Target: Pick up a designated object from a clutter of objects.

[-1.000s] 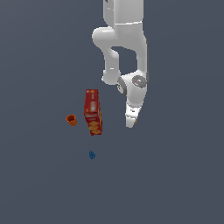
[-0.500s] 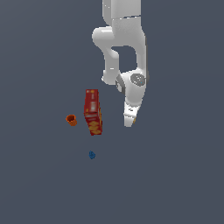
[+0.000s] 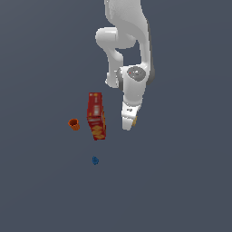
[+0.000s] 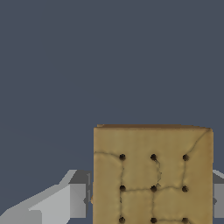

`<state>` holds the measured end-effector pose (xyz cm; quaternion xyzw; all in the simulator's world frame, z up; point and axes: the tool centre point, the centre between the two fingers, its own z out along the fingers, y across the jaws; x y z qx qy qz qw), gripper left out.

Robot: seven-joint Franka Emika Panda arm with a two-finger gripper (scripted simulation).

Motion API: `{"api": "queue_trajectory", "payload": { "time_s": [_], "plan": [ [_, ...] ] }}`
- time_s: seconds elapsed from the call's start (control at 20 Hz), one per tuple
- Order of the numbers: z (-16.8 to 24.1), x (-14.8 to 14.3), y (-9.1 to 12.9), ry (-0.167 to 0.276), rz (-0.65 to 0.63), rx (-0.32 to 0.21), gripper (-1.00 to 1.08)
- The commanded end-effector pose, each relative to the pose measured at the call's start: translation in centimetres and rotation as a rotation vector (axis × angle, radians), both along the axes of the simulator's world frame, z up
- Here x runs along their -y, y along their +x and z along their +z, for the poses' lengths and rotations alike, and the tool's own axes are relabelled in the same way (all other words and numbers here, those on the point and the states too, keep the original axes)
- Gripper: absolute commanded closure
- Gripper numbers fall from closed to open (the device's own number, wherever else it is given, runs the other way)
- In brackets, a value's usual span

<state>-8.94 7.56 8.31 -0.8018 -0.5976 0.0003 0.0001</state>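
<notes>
The tan block (image 4: 152, 175) fills the wrist view's lower right, clamped between the fingers (image 4: 72, 200). In the exterior view, the gripper (image 3: 128, 123) hangs mid-frame, with the red box (image 3: 96, 116) just left, the orange cup (image 3: 74, 124) farther left, and the blue lump (image 3: 95, 160) below.

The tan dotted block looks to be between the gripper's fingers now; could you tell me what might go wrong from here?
1. The wrist view shows the fingers flanking the tan dotted block, but contact is unclear; it could slip on lifting.
2. In the exterior view the gripper works close to the tall red box; drifting toward it could topple the box.
</notes>
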Motion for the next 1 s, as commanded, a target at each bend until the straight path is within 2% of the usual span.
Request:
{"api": "queue_trajectory", "payload": {
  "time_s": [0.0,0.95],
  "plan": [
    [2.0,1.2,0.9,0.002,0.001,0.001,1.08],
    [18.6,11.7,8.3,0.005,0.001,0.001,1.08]
  ]
}}
